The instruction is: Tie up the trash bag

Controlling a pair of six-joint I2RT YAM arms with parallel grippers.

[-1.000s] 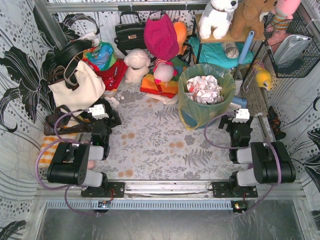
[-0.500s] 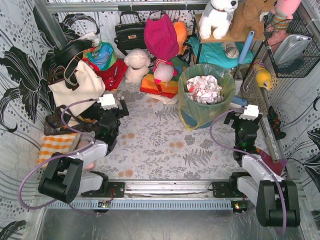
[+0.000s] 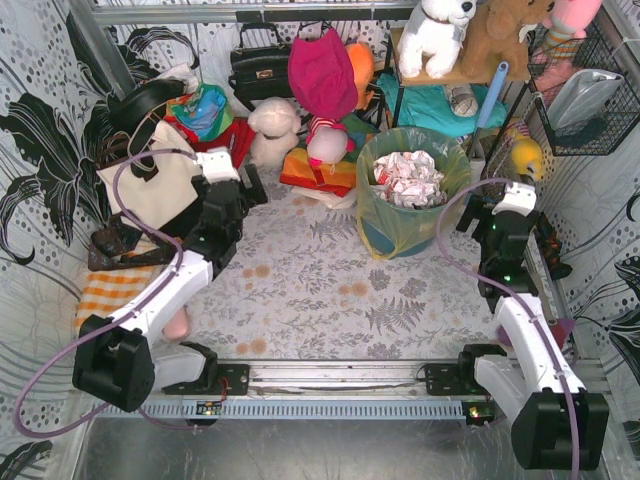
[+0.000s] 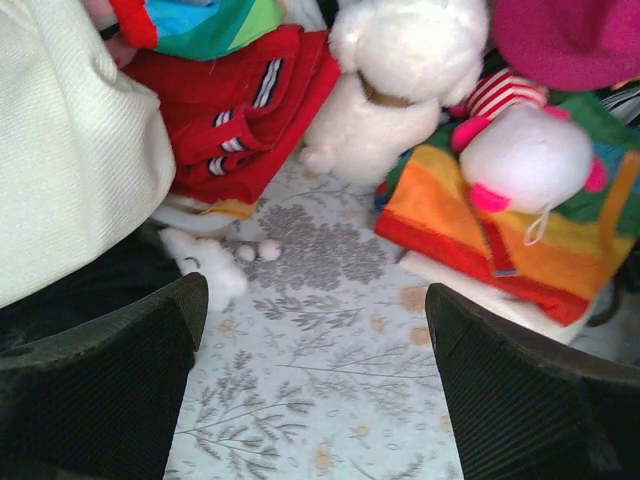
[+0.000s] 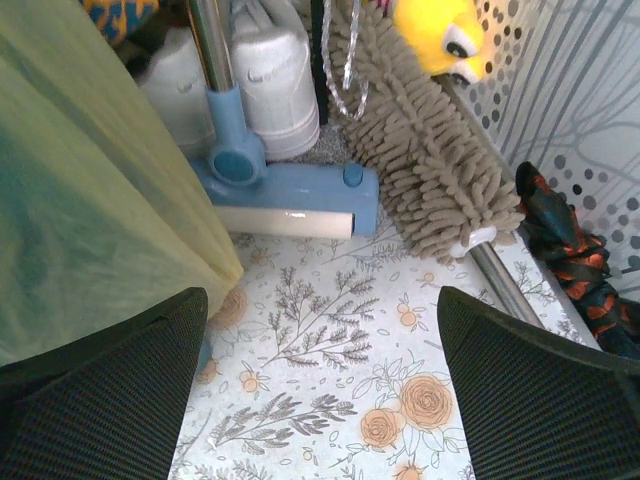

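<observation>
The trash bag (image 3: 385,228) is yellow-green translucent plastic lining a bucket at the back right, its mouth open, with crumpled white-and-red paper (image 3: 408,178) inside. My left gripper (image 3: 240,190) is open and empty, high over the floral mat to the bag's left, next to the cream tote. In the left wrist view its fingers (image 4: 100,390) frame bare mat. My right gripper (image 3: 478,218) is open and empty just right of the bag. In the right wrist view the bag's wall (image 5: 90,200) fills the left, close to the left finger (image 5: 90,400).
A cream tote (image 3: 150,180), red clothes (image 4: 240,110), a white plush (image 4: 395,80) and a rainbow cloth (image 4: 500,230) lie ahead of the left gripper. A blue roller tool (image 5: 290,195) and a grey duster (image 5: 430,170) lie ahead of the right gripper.
Both arms have stretched forward from their folded pose. The left gripper moved up beside the tote, the right gripper up beside the bag's right side. The bag has not moved.
</observation>
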